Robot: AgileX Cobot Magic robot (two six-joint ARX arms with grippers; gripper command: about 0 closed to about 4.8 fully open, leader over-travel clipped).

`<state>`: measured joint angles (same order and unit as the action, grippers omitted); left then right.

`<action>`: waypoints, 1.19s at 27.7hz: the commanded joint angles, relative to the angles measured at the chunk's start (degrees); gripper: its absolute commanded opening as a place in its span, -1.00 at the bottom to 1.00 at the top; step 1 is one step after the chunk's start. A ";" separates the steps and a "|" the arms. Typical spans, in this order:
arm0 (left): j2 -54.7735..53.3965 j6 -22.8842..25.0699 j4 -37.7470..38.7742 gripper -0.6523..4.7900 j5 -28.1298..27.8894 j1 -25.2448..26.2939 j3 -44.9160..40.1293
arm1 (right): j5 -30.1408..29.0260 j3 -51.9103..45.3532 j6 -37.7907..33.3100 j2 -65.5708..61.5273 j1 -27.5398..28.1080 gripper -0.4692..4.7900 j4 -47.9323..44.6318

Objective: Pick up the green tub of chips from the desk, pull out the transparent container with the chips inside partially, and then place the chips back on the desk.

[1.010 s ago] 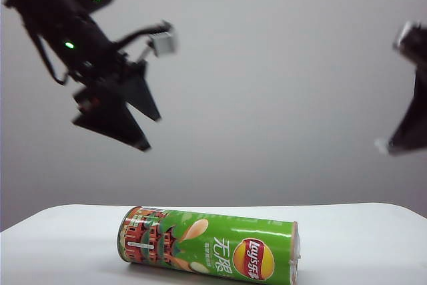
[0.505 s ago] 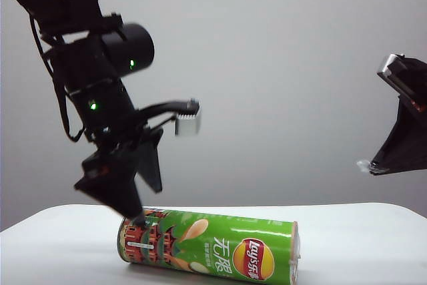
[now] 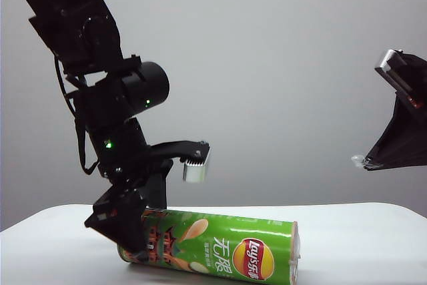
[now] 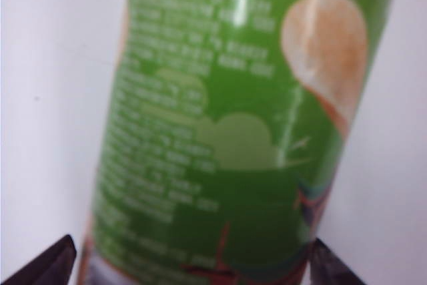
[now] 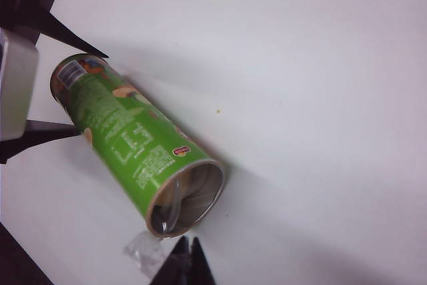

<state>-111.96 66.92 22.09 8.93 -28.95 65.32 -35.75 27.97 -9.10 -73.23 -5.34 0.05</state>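
The green tub of chips [image 3: 220,245] lies on its side on the white desk [image 3: 360,231], its open mouth turned to the right. My left gripper [image 3: 142,239] is open and has come down over the tub's left end. In the left wrist view its dark fingertips [image 4: 57,261] stand either side of the tub [image 4: 227,131], with a gap showing on one side. My right gripper [image 3: 363,161] hangs shut in the air at the right; its closed tips [image 5: 189,258] point near the mouth. A clear rounded edge of the transparent container [image 5: 175,206] shows inside the tub [image 5: 127,135]. No chips can be made out.
A small crumpled clear plastic scrap [image 5: 143,251] is at the right gripper's closed tips, up in the air. A plain grey wall stands behind the desk. The left arm's camera block [image 3: 195,168] juts out above the tub.
The left arm has dropped from high up down to the tub's left end, its open fingers now straddling it. The right gripper has shifted slightly left and tilted.
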 commanded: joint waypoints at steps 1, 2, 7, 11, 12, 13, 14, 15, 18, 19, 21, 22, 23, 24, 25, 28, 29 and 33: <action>-1.55 0.24 0.04 1.00 0.31 -0.39 0.13 | -0.39 -0.74 0.15 0.07 -0.02 -0.84 -2.32; -2.27 0.20 -0.42 1.00 0.26 -0.46 0.13 | -0.37 -0.83 0.15 0.04 -0.02 -0.84 -2.32; -4.44 0.17 -2.97 1.00 0.26 -0.46 0.15 | -0.39 -0.94 0.13 -0.85 -0.02 -0.84 -2.49; -4.44 0.15 -5.46 0.92 0.28 -0.46 0.44 | -0.39 -1.01 0.13 -1.33 -0.02 -0.84 -2.49; -4.44 0.15 -5.46 0.91 0.28 -0.46 0.50 | -0.37 -1.01 0.13 -1.36 -0.02 -0.84 -2.54; -4.44 0.17 -5.49 0.90 0.31 -0.46 0.50 | -0.39 -1.01 0.13 -1.36 -0.02 -0.84 -2.58; -4.44 0.17 -5.46 0.77 0.28 -0.46 0.50 | -0.37 -1.01 0.13 -1.38 -0.02 -0.84 -2.69; -4.44 0.15 -5.44 0.60 0.28 -0.59 0.48 | -0.37 -1.01 0.13 -1.38 -0.02 -0.84 -2.78; -4.44 0.17 -5.60 0.11 0.28 -0.61 0.50 | -0.39 -0.98 0.11 -1.49 -0.02 -0.84 -3.37; -4.42 0.17 -5.68 0.11 0.28 -0.61 0.50 | -0.39 -0.98 0.09 -1.57 -0.02 -0.84 -3.32; -4.09 0.17 -6.38 0.11 0.02 -0.63 0.55 | -0.42 -0.98 -0.48 -1.57 -0.02 -0.84 -3.17; -3.41 0.15 -6.97 0.11 0.07 -0.63 0.57 | -0.50 -0.98 -1.79 -1.57 -0.02 -0.84 -3.19; -2.69 0.15 -7.48 0.11 0.26 -0.63 0.57 | -0.90 -0.98 -2.08 -1.57 -0.02 -0.83 -3.19; -1.62 0.11 -7.96 0.11 0.31 -0.66 0.57 | -1.86 -0.98 -2.16 -1.60 -0.02 -0.82 -3.39; -0.68 0.11 -8.04 0.11 0.33 -0.72 0.57 | -2.43 -0.94 -2.82 -1.60 -0.02 -0.82 -3.56; 2.73 -2.45 -7.82 0.11 1.31 -0.72 0.57 | -9.44 -0.94 -4.57 -1.60 0.02 -0.58 -7.32; 3.54 -2.95 -7.80 0.11 1.95 -0.70 0.55 | -10.69 -0.92 -5.46 -1.60 0.02 -0.58 -8.50; 7.23 -6.93 -7.80 0.11 7.65 -0.72 0.57 | -12.87 -0.92 -10.29 -1.60 0.02 -0.58 -14.38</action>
<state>-105.71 62.28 14.96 12.78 -29.63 65.67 -47.64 26.98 -18.20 -74.96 -5.30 -12.45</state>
